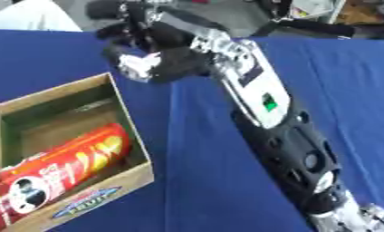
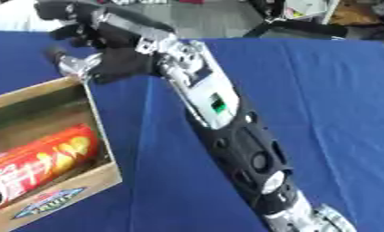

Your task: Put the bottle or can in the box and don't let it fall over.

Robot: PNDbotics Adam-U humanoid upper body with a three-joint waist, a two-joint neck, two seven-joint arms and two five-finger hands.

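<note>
- Left eye view shows my right arm (image 1: 271, 122) coming in from 5 o'clock and stretching diagonally up toward 11 o'clock across the blue tablecloth (image 1: 338, 90).
- My right hand (image 1: 151, 54) hangs just past the far right corner of the cardboard box (image 1: 124, 106), at about 12 o'clock from it. The fingers look curled and dark, but I cannot tell whether they are closed or loose. I see nothing held in them.
- The red can (image 1: 64, 170) is in the box, at 8 o'clock in the view. It lies tilted on its side, not upright, its far end low inside and its near end sticking out past the box's near left edge.
- A blue label (image 1: 86, 201) marks the box's near wall.
- My left hand shows in neither view.
</note>
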